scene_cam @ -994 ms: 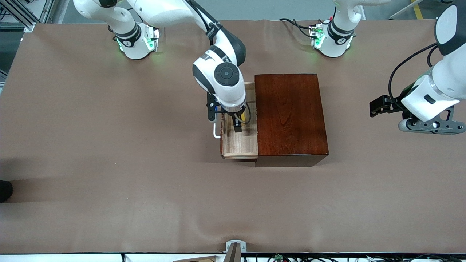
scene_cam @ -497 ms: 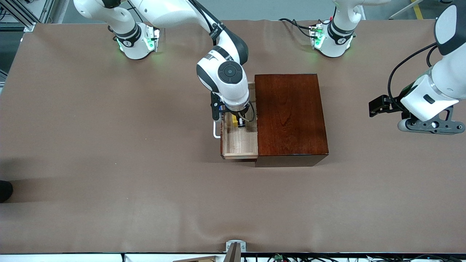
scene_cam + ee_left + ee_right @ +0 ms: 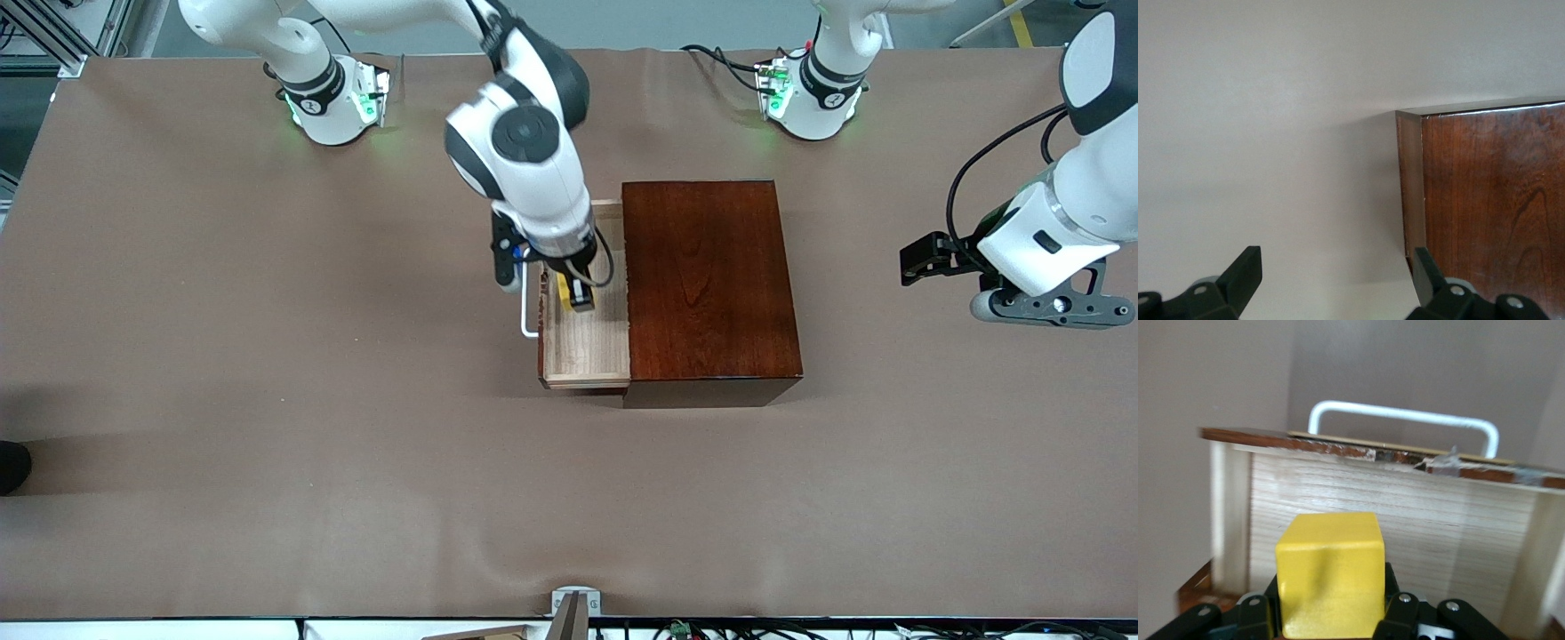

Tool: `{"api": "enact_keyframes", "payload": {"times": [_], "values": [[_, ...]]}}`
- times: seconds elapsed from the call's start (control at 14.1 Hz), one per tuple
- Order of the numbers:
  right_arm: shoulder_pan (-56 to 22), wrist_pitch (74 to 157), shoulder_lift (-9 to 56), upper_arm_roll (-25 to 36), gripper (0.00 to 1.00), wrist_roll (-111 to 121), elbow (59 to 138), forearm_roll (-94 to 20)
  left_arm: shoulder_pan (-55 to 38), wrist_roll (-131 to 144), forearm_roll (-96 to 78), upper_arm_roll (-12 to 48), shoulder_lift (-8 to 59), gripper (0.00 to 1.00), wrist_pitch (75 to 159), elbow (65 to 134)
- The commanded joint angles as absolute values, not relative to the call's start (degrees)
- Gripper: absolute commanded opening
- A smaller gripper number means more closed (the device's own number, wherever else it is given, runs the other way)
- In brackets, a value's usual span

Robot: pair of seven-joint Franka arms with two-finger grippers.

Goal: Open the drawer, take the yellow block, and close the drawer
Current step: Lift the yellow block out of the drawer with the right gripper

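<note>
Brown surface (image 3: 267, 400), drawer (image 3: 587, 351) pulled out.
My right gripper (image 3: 576, 298) has its jaws clenched on the yellow block (image 3: 1330, 572) over the drawer; it looks light, rigid, smooth, best pinched on flat sides. The left gripper (image 3: 1331, 280) waits released beside the box (image 3: 707, 280).

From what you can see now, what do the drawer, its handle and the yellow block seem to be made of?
The drawer looks like pale, unvarnished wood: matte, with visible grain lines. Its handle seems to be a white-coated bar, perhaps metal; the material under the coating cannot be told. The yellow block, held in the right gripper, has a smooth, uniform painted look, wood or plastic. The box appears to be glossy, dark-stained wood.
</note>
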State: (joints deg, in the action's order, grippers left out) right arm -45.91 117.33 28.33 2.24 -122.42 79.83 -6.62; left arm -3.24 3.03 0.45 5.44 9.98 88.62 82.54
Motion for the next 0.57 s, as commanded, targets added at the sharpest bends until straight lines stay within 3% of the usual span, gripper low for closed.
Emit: {"api": "enact_keyframes", "payload": {"times": [0.0,0.35,0.5], "values": [[-41.85,111.47,23.04,1.85,0.0,-113.6,81.3,-7.47,-3.51,2.81,-1.92,5.36,8.44,1.0,89.21,83.76],[-31.75,96.44,18.03,1.85,0.0,-86.1,81.39,-7.56,-3.69,4.39,-3.6,8.25,8.26,1.0,89.12,82.53],[-27.09,93.01,17.14,1.85,0.0,-75.03,81.74,-7.56,-3.87,4.57,-1.86,12.63,8.0,1.0,89.21,82.53]]}}
